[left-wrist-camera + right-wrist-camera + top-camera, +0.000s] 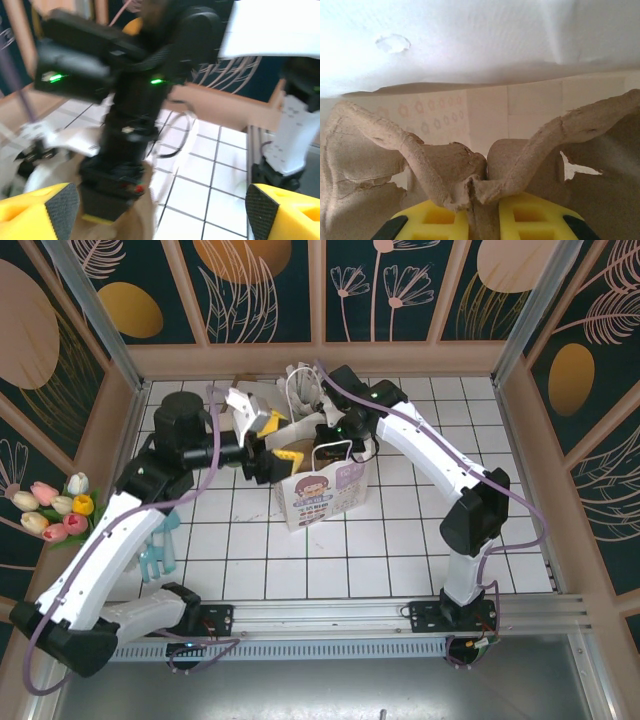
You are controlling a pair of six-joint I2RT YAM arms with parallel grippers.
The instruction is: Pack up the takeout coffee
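A white paper bag point(322, 495) with a purple print stands in the middle of the tiled table. My right gripper point(335, 445) reaches down into the bag's open top. In the right wrist view its yellow fingers point(535, 217) are shut on the middle ridge of a brown pulp cup carrier point(445, 165), inside the bag's white wall point(470, 40). My left gripper point(280, 442) hovers at the bag's left rim, open, with nothing between its black-padded fingers point(62, 205). In front of them is the right arm's black wrist point(130, 120). The takeout coffee is hidden.
A pale-green holder of straws point(160, 548) stands by the left arm, near the left wall. Tulips point(55, 508) lie against the left wall. More white bags point(300, 390) stand at the back. Wooden walls close in the table on three sides.
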